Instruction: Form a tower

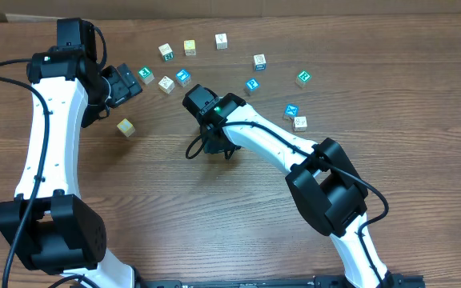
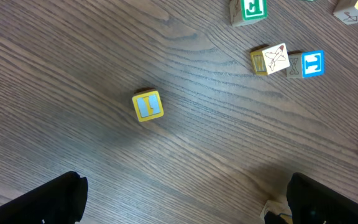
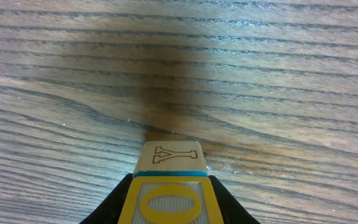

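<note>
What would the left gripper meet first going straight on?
Probably bare table, though depth is unclear. The left gripper aims at wood; the yellow-edged cube sits left of its line.

- Overhead, the light was bright and even from above; the table (image 1: 390, 80) was evenly lit across the frame, and shadows were soft and short
- In the left wrist view the wood grain was sharp, with a faint shadow below and left of the yellow cube (image 2: 148, 105)
- In the right wrist view a broad soft shadow darkened the middle of the frame, and the near face of the O cube (image 3: 166, 202) at the bottom edge looked slightly blurred
</note>
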Controlling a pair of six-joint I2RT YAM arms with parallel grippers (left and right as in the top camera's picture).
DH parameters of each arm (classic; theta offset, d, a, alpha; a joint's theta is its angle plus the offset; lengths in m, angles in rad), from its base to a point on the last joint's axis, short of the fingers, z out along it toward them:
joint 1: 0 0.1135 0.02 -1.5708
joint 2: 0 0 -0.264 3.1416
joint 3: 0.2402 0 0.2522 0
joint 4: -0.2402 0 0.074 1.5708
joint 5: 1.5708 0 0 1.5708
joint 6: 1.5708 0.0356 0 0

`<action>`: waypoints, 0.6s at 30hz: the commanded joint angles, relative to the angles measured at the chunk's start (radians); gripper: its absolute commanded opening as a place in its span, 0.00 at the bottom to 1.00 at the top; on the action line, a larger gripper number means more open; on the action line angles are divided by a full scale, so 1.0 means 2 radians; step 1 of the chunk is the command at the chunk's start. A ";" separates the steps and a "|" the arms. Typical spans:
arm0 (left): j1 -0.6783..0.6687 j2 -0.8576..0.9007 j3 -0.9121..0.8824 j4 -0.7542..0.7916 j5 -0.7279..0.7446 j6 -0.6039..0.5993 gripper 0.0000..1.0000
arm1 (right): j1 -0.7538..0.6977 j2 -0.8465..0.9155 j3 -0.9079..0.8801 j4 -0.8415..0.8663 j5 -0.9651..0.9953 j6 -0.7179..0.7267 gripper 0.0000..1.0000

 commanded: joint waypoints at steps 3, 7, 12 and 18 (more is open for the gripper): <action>-0.001 0.006 0.000 -0.001 -0.003 0.010 1.00 | -0.001 0.000 -0.002 0.003 0.003 -0.004 0.33; -0.001 0.006 0.000 -0.001 -0.003 0.010 1.00 | -0.001 0.000 -0.002 0.003 0.003 -0.004 0.29; -0.001 0.006 0.000 -0.001 -0.003 0.010 1.00 | -0.001 0.000 -0.002 0.002 0.003 -0.004 0.27; -0.001 0.006 0.000 -0.001 -0.003 0.010 1.00 | -0.001 -0.001 -0.001 -0.009 0.003 -0.004 0.21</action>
